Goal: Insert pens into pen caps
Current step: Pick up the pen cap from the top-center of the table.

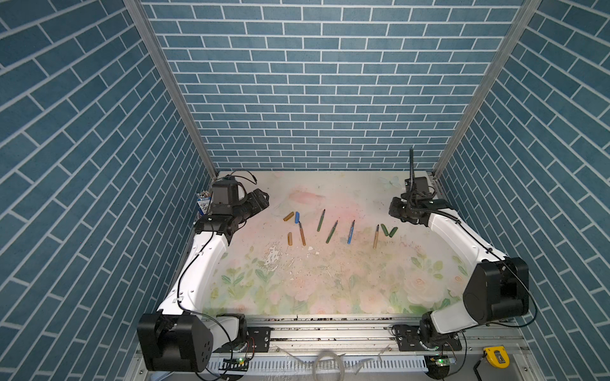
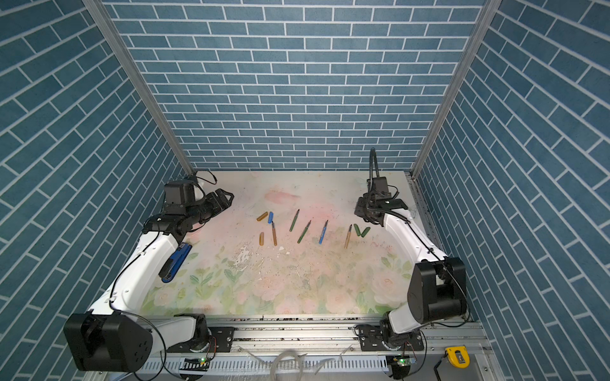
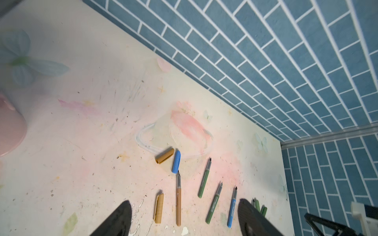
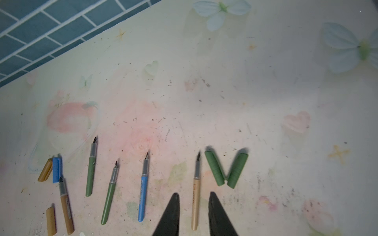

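Pens [image 1: 331, 232] lie uncapped; left hand [image 3: 184, 201] hides most of one.

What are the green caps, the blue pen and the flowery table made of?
The two short green tube caps look like matte plastic: even colour, smooth moulded shape. The slim blue pen looks plastic too, with a printed barrel and a greyish see-through collar; its dark tip is too small to judge. The flowery table top seems to be a printed sheet, scuffed and speckled.
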Controlling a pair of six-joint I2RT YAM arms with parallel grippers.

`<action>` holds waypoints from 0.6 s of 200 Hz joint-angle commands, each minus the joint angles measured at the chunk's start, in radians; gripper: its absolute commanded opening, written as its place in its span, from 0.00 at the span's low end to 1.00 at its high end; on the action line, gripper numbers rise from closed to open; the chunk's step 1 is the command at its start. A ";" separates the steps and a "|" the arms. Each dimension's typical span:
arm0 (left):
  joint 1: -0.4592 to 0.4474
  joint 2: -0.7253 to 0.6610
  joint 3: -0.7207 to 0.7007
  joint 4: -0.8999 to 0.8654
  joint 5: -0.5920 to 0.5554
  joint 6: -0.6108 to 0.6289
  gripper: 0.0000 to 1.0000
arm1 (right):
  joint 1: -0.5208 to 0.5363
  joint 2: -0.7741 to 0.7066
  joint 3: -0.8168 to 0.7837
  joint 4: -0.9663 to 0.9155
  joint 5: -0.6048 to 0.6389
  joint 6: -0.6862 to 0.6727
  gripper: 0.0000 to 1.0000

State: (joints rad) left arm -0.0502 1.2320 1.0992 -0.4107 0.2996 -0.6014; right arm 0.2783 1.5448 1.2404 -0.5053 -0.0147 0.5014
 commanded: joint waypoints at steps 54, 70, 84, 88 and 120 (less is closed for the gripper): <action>-0.004 0.000 -0.064 0.019 0.173 -0.014 0.84 | 0.299 0.371 0.379 -0.090 0.013 0.052 0.30; -0.004 -0.011 -0.067 0.009 0.176 -0.023 0.84 | 0.330 0.445 0.456 -0.106 0.005 0.057 0.31; -0.004 -0.032 -0.076 0.026 0.175 -0.033 0.85 | 0.351 0.501 0.511 -0.108 -0.001 0.068 0.34; -0.004 -0.038 -0.085 0.037 0.175 -0.042 0.85 | 0.357 0.516 0.528 -0.110 -0.002 0.072 0.34; -0.002 -0.057 -0.110 0.064 0.181 -0.059 0.86 | 0.400 0.637 0.661 -0.133 -0.026 0.087 0.38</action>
State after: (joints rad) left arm -0.0509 1.1923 1.0039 -0.3756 0.4637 -0.6464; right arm 0.6533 2.1109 1.8111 -0.5823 -0.0235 0.5476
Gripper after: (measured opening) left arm 0.858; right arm 0.361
